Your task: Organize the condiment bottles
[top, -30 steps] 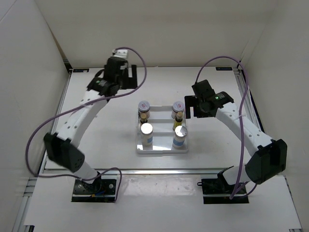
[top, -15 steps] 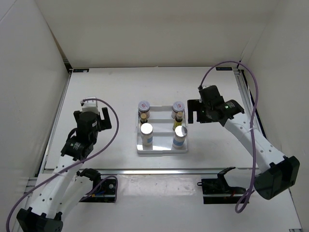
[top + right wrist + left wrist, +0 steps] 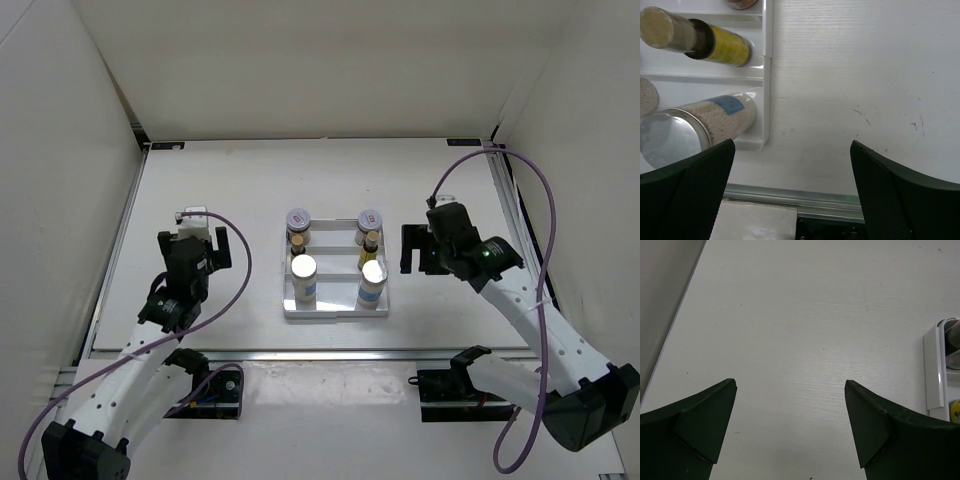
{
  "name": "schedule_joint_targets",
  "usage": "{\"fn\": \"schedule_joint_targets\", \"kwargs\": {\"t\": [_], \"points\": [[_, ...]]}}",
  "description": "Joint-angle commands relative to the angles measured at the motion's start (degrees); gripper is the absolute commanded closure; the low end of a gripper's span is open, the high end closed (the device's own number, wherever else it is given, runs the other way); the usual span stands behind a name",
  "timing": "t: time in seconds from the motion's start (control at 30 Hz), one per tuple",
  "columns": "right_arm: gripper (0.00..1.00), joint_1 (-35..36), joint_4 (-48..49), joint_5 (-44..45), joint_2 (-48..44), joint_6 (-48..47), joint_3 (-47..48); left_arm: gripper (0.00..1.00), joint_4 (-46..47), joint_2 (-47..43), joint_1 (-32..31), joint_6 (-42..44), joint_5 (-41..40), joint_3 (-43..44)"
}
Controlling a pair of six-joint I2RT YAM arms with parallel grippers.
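Observation:
The condiment bottles stand in a white tray (image 3: 335,312) at the table's middle, in two columns. Two squat jars (image 3: 298,219) (image 3: 369,219) are at the back. Two tiny bottles (image 3: 297,241) (image 3: 371,241) stand in the middle. Two white cylinders with silver caps (image 3: 304,268) (image 3: 373,271) are in front. My left gripper (image 3: 194,243) is open and empty, left of the tray (image 3: 934,365), over bare table (image 3: 790,385). My right gripper (image 3: 428,254) is open and empty, right of the tray; its wrist view (image 3: 792,145) shows a cylinder (image 3: 715,117) and a yellow-labelled bottle (image 3: 725,47).
White walls enclose the table on the left, back and right. A metal rail (image 3: 340,353) runs along the near edge and shows in the right wrist view (image 3: 790,197). Both arm bases (image 3: 195,385) (image 3: 465,385) sit below it. Purple cables loop off both arms.
My left arm pulled back from the far left of the table to the near left. My right gripper moved right and nearer, away from the tray. The bottles did not move.

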Motion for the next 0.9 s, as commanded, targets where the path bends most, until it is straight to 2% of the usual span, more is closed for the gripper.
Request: {"fn": "schedule_joint_targets", "kwargs": {"t": [0.0,0.27,0.4,0.6,0.87], "points": [[0.01,0.03,1.25,5.04,-3.49,3.25,-2.73,0.00,4.85,1.10,0.34,2.12,-4.24,-0.22],[0.01,0.03,1.25,9.25,-7.98,5.81,-7.31,0.00,5.02,-0.56,0.87,-0.34,-2.93,0.40],[0.01,0.03,-1.11,15.05,-9.21,7.74,-6.78,0.00,5.64,-1.71,0.87,-0.95,-1.61,-0.13],[0.01,0.03,-1.12,16.90,-12.72,8.89,-8.01,0.00,5.11,-2.24,0.87,-0.96,-1.78,-0.13],[0.01,0.03,-1.74,18.06,-11.59,10.65,-7.48,0.00,3.97,-2.76,0.87,-2.19,-3.54,-0.13]]}}
